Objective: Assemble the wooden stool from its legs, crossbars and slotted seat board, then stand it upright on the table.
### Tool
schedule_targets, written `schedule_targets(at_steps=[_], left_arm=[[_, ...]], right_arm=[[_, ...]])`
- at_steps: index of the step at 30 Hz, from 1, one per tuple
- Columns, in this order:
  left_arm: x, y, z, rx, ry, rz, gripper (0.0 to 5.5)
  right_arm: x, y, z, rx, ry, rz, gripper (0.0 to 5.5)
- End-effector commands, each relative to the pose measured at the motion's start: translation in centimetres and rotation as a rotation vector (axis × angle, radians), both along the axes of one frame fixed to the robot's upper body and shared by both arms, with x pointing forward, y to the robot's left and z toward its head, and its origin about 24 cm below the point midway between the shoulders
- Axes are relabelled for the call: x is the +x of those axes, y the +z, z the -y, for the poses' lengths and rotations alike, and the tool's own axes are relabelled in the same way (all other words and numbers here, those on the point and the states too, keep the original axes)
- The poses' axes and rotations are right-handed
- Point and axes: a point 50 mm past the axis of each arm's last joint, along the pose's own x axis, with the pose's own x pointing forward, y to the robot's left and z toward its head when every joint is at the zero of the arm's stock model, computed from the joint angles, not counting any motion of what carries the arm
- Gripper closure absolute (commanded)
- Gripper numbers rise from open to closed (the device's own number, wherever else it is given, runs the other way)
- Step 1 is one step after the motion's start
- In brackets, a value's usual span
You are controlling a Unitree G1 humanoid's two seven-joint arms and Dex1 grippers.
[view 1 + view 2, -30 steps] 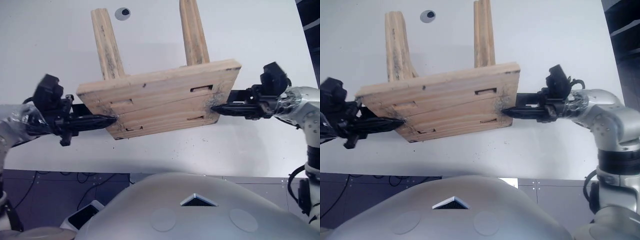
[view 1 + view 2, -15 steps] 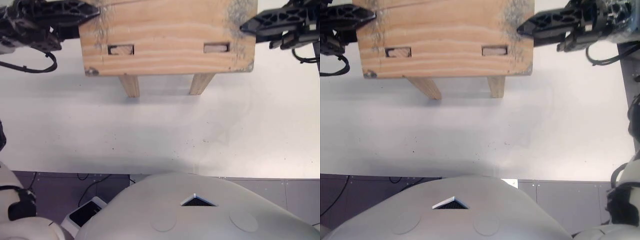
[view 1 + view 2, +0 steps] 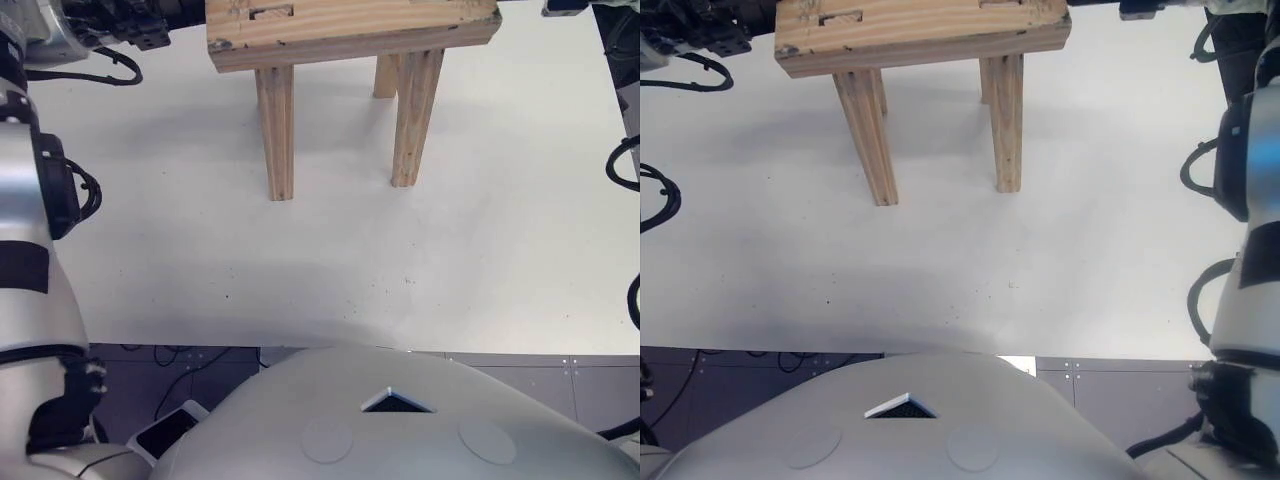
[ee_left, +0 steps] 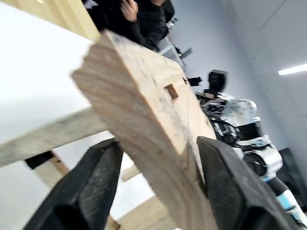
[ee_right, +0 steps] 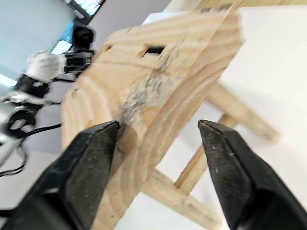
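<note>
The left hand (image 4: 158, 143) is releasing the left edge of the seat board (image 3: 350, 22), its fingers opening around the wood. Between the hands the stool (image 3: 1005, 120) has been turned: a second ago its legs (image 3: 276, 140) pointed toward the far edge of the bench (image 3: 300, 270). Now they point down and the feet seem to touch it, well back from the near edge. The right hand (image 5: 158, 124) is releasing the right edge likewise. I judge that the release is already under way.
</note>
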Motion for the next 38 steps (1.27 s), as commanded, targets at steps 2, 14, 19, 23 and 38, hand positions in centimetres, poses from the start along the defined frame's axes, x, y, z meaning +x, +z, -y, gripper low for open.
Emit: schedule_targets(at_steps=[2, 14, 19, 23, 38], left_arm=[[-0.5, 1.4, -2.4, -0.081, 0.100, 0.058, 1.98], [-3.3, -12.4, -7.9, 0.224, 1.215, 0.498, 1.53], [-2.1, -10.7, -6.5, 0.456, 1.247, 0.633, 1.53], [-1.7, -10.5, -5.8, 0.557, 1.229, 0.688, 1.53], [-1.6, -11.7, -5.9, 0.698, 1.241, 0.630, 1.53]], right_arm=[[0.3, 0.1, 1.6, 0.106, -0.171, 0.048, 1.59], [-2.8, -14.6, 6.5, 0.512, -1.035, 0.465, 1.08], [-3.2, -16.6, 2.8, 0.396, -1.196, 0.564, 1.08], [-3.3, -16.7, 0.0, 0.385, -1.172, 0.602, 1.08], [-4.9, -19.7, -5.2, -0.076, -0.919, 0.723, 1.08]])
